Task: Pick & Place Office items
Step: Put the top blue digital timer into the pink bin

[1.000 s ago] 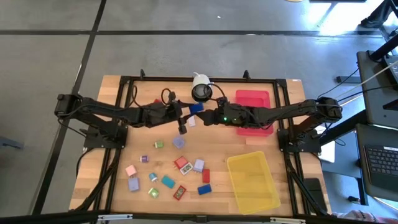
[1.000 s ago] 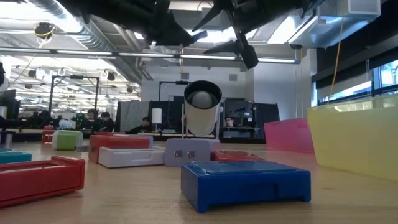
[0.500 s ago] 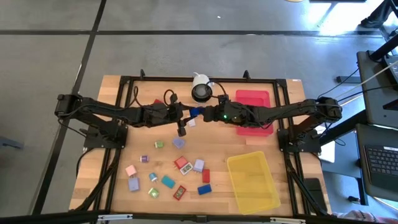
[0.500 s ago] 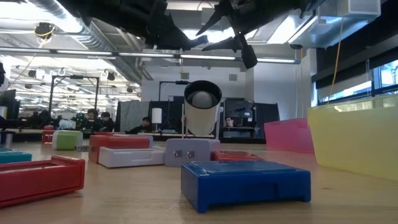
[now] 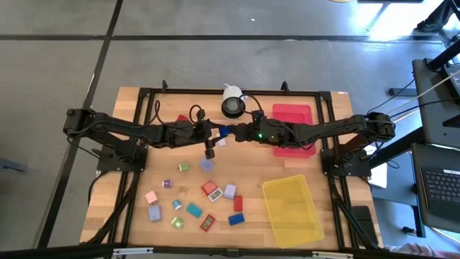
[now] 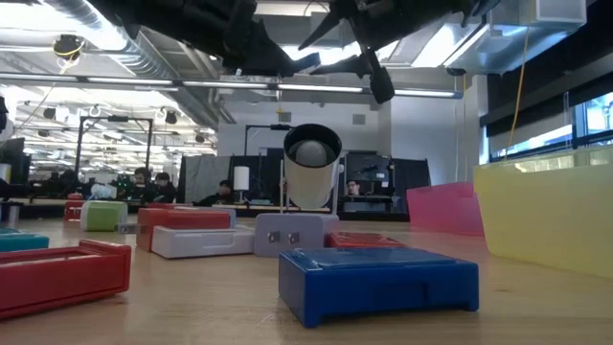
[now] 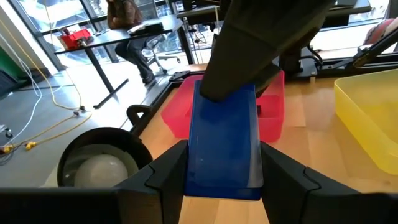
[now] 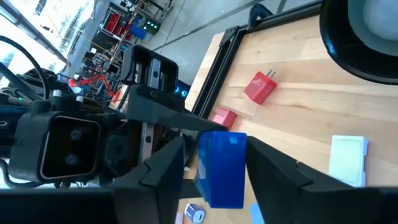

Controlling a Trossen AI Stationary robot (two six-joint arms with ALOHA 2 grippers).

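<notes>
Mid-frame, just below the camera (image 5: 232,106), both grippers meet: left gripper (image 7: 221,163) and right gripper (image 8: 214,163) each pinch the same blue block (image 7: 222,146).

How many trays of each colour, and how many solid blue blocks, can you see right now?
Red tray: 1
Yellow tray: 1
Blue blocks: 2, the held blue block between left gripper and right gripper, and the blue block on the table
Total: 4

No legible text, label or number anywhere.
</notes>
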